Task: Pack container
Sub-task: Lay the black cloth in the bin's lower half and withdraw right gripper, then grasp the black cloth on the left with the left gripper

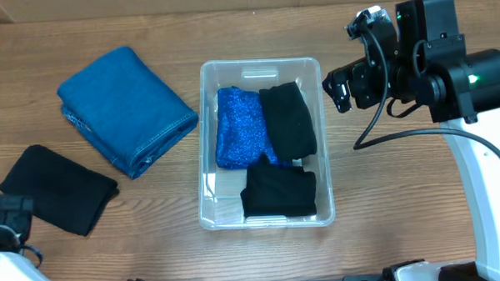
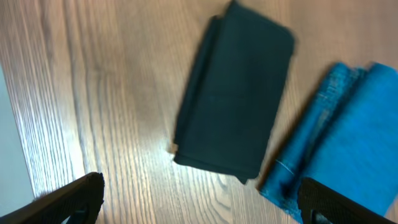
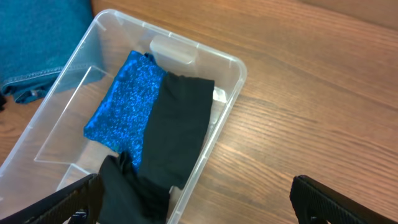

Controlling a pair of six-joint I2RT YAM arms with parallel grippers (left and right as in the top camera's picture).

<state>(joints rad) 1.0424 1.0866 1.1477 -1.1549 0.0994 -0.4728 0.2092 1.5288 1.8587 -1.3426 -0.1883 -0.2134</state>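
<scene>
The clear plastic container stands mid-table. In it lie a sparkly blue cloth, a black cloth beside it and a second black cloth at the near end. My right gripper hovers just right of the container's far right corner, open and empty; its view shows the container rim, the blue cloth and the black cloth. My left gripper is at the near left, open and empty, above bare wood short of a folded black cloth.
Folded blue jeans lie left of the container and show in the left wrist view. The folded black cloth lies on the table at the near left. Bare wood lies right of the container.
</scene>
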